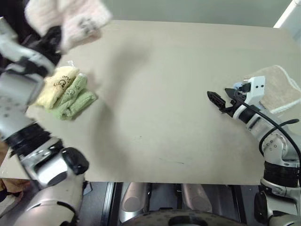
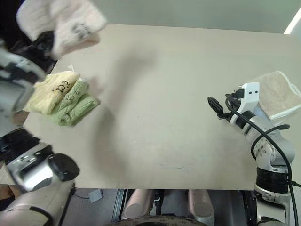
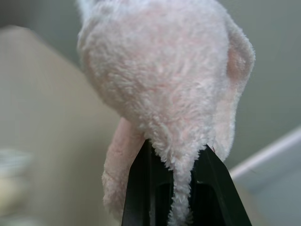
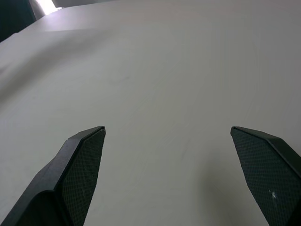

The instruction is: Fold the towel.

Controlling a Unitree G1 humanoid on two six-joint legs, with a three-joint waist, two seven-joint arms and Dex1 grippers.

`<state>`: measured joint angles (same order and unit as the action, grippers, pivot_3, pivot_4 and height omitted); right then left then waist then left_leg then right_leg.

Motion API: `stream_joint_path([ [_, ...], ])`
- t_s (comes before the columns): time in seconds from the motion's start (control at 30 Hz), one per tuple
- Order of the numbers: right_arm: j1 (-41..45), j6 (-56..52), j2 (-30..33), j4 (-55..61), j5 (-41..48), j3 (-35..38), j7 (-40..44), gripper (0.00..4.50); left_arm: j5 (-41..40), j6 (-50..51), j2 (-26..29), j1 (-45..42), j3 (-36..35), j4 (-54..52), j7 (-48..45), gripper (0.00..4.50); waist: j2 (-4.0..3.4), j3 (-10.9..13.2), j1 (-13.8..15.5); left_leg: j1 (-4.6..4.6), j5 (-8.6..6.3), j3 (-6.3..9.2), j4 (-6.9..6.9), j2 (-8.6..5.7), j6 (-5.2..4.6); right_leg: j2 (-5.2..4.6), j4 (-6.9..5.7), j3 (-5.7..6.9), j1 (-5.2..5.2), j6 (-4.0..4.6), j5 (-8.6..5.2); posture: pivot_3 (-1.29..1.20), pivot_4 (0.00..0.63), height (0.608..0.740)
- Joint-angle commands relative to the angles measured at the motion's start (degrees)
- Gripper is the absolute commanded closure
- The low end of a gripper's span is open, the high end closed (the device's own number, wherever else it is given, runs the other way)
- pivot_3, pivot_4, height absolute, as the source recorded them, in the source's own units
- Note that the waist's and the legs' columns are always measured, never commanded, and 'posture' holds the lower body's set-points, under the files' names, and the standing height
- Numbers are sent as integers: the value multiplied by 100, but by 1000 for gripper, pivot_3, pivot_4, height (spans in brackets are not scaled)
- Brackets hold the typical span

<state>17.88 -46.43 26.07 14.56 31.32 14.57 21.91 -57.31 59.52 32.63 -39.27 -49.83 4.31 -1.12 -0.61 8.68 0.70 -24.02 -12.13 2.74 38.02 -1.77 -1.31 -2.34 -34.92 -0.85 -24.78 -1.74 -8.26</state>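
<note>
The left hand [image 3: 175, 183] pinches the pale pink towel [image 1: 70, 19] aloft, bunched above the counter's [image 1: 164, 94] far left corner (beyond the folded yellow towel [image 1: 57, 84]), while the spread, empty right hand [image 1: 221, 101] sits well apart across the counter.

Folded towels [image 1: 66, 92] on table [image 1: 164, 103] left; another towel [image 1: 277, 87] far right.
</note>
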Motion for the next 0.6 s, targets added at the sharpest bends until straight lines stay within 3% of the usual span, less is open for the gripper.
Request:
stream_joint_path([
  [0.03, 189, 174, 44, 1, 2, -37, 108, 0, -39, -113, 183, 561, -213, 11, -115, 4487, 1, 1, 22, 0, -7, 1, 1, -1, 2, 0, 1, 0, 0, 17, 6, 0, 150, 736],
  [0.17, 279, 225, 70, -142, -43, -138, 185, 0, -80, -290, -44, 1505, -466, 224, -250, 3255, 5, -1, 71, -5, -17, 12, 4, -5, 4, -2, -2, 3, 1, 31, 0, 0, 150, 736],
  [0.47, 323, 200, 80, -115, -39, -229, 208, 0, -380, -373, -260, 2204, -388, 62, -599, 36, 10, 1, 68, 0, -53, 16, 3, -4, 55, -1, -11, 5, 0, 52, 9, 0, 150, 736],
  [0.6, 238, 176, 25, -65, -24, -232, 174, 0, -557, -494, -230, 2457, -466, -10, -795, 36, 10, 1, 36, 3, -58, 15, 2, 3, 30, 4, -12, 5, -2, 53, 9, 0, 150, 736],
])
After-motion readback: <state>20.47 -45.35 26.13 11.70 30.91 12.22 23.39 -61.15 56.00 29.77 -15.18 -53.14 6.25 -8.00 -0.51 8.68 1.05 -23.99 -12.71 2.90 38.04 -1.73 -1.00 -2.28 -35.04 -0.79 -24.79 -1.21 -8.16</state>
